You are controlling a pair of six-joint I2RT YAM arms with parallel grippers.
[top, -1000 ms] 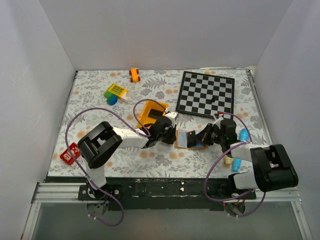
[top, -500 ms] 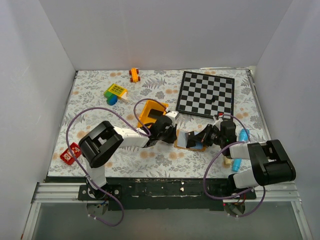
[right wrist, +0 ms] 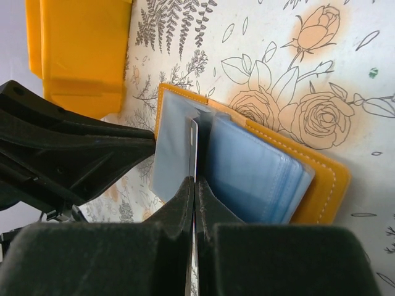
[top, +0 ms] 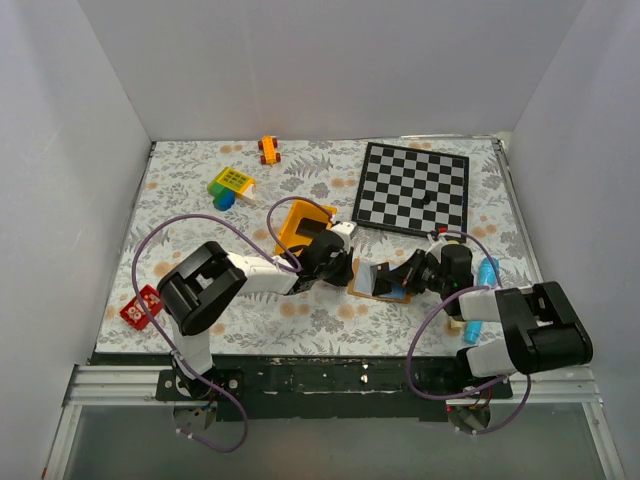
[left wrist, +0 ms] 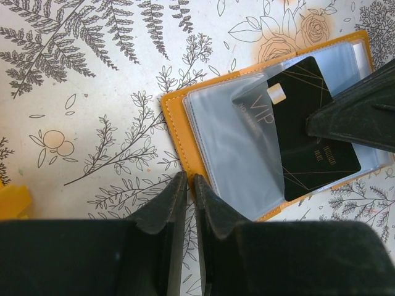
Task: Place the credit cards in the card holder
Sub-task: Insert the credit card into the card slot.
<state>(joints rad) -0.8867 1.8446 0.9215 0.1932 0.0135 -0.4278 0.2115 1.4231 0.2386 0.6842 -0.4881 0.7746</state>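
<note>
The card holder (top: 372, 281) lies open on the table, tan outside with pale blue clear sleeves (left wrist: 216, 132). My left gripper (left wrist: 189, 180) is shut on the holder's tan left edge (left wrist: 178, 123), which runs down between its fingertips. My right gripper (right wrist: 194, 182) is shut on a black credit card (left wrist: 311, 132) with gold "VIP" lettering. The card's leading end sits under a lifted clear sleeve. In the right wrist view the card (right wrist: 193, 143) shows edge-on, standing between the sleeves of the holder (right wrist: 324, 185). In the top view both grippers, left (top: 346, 269) and right (top: 410, 272), meet at the holder.
A yellow bin (top: 300, 224) stands just behind the left gripper. The chequered board (top: 412, 187) lies at the back right. An orange toy car (top: 268, 149), a yellow-green block (top: 232, 181), a red block (top: 140, 306) and blue cylinders (top: 487, 270) are scattered around.
My right gripper has stayed in place with the card, over the holder. The left gripper has held still on the holder's edge.
</note>
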